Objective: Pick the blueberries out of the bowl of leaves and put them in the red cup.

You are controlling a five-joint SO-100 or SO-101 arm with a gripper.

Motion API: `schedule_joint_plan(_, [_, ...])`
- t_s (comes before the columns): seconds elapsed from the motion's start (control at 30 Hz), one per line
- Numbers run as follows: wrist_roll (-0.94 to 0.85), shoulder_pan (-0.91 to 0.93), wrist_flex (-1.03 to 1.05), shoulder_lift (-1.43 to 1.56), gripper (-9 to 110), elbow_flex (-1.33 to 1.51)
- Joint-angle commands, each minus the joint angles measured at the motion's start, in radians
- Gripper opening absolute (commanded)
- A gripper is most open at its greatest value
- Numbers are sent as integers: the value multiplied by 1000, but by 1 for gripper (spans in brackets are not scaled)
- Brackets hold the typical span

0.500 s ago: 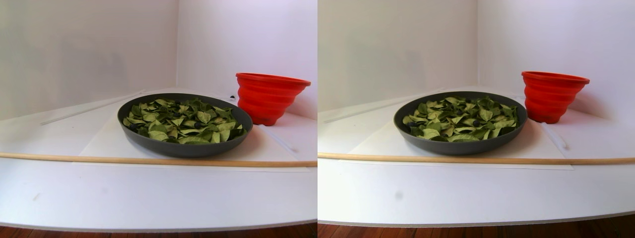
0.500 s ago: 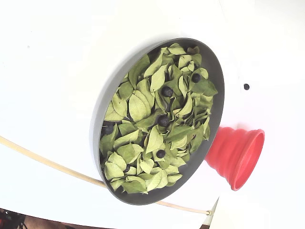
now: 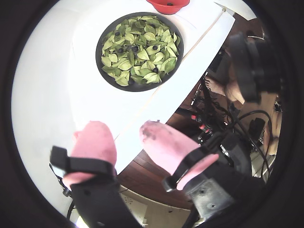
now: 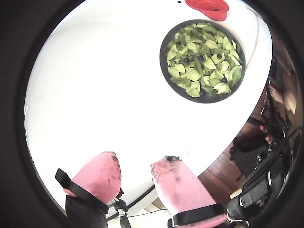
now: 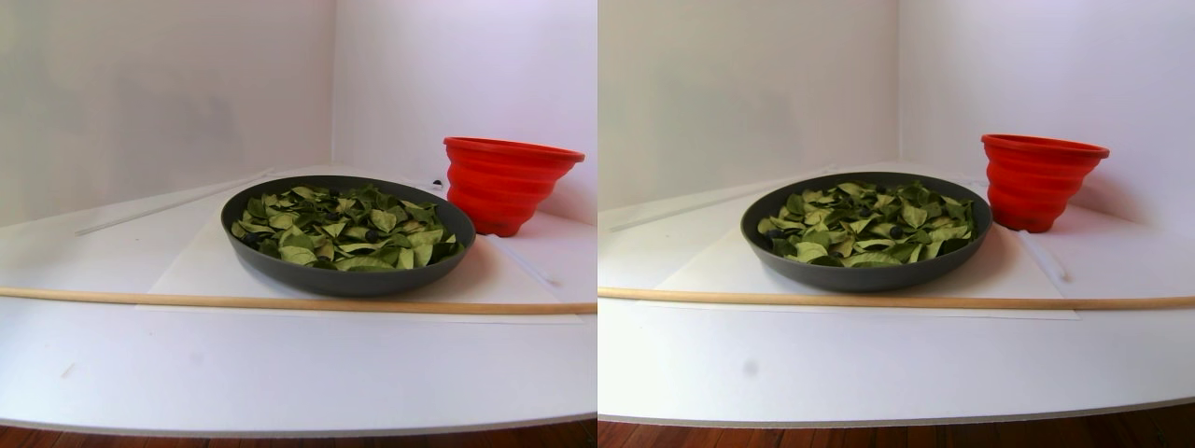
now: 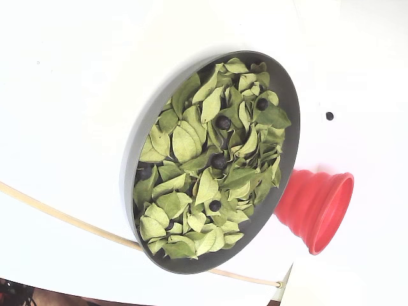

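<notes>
The dark grey bowl (image 6: 136,150) holds many light-green leaves (image 6: 185,143) with several blueberries (image 6: 223,122) scattered among them. The red cup (image 6: 315,207) stands just beside the bowl's rim, and the stereo pair view shows the red cup (image 5: 509,182) behind the bowl (image 5: 345,280) to the right. Both wrist views look down from high up: my gripper (image 3: 124,135) is open with nothing between its pink fingertips (image 3: 95,140). It hangs far from the bowl (image 3: 135,88) and the red cup (image 3: 167,5). In a wrist view my gripper (image 4: 137,166) is near the table's edge, away from the bowl (image 4: 204,99).
A thin wooden stick (image 5: 280,301) lies across the white table in front of the bowl. A flat black dot (image 6: 329,116) marks the table near the cup. Cables and equipment (image 3: 223,123) lie on the wooden floor beyond the table edge.
</notes>
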Motion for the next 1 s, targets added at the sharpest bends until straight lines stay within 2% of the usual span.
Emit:
schedule_joint_plan(0.0, [-29,-6,-17,-21,13,-31])
schedule_joint_plan(0.97, [-321,-3,-97,-213,16,-5])
